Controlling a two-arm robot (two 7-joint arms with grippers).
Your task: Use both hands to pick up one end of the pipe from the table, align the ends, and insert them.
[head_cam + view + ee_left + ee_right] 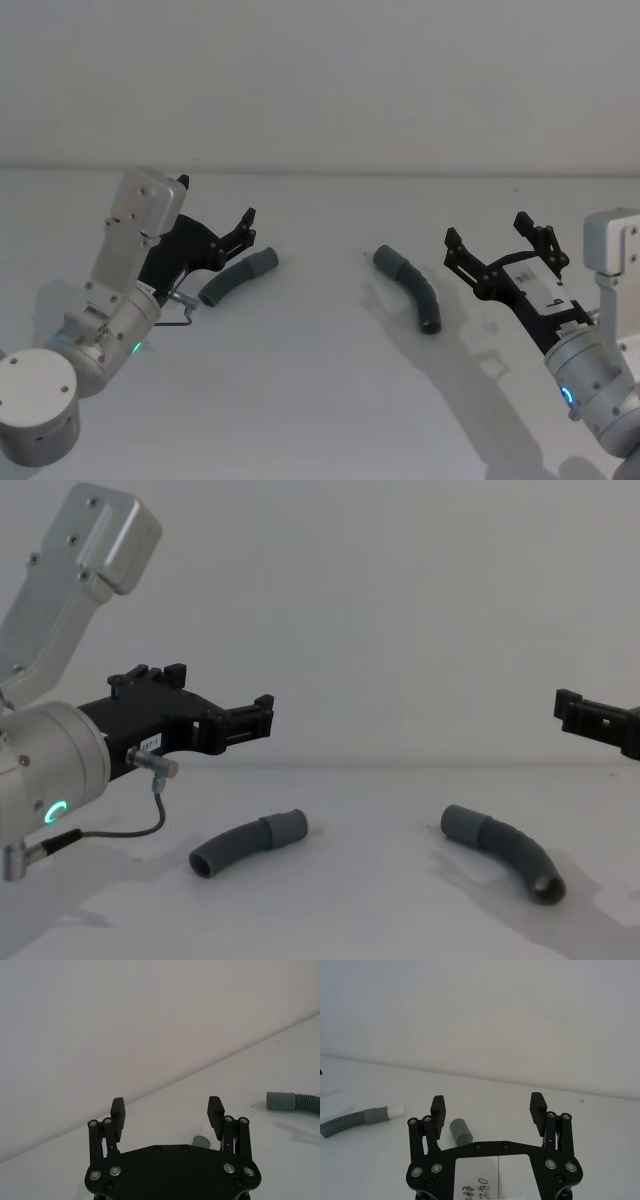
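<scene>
Two curved dark ribbed pieces of the pipe lie apart on the white table (320,400). The left piece (238,277) points its grey cuff (263,262) toward the middle, and the right wrist view shows a white sleeve (396,1110) in that end. The right piece (412,290) has its cuff (386,259) at the far end. My left gripper (215,205) hangs open just above and behind the left piece, holding nothing. My right gripper (487,230) is open too, above the table to the right of the right piece. In the chest view both pieces (245,845) (505,850) rest flat below the grippers.
A plain white wall rises behind the table. A thin grey cable (150,815) loops from my left wrist down near the left piece. Bare table lies between the two pieces and in front of them.
</scene>
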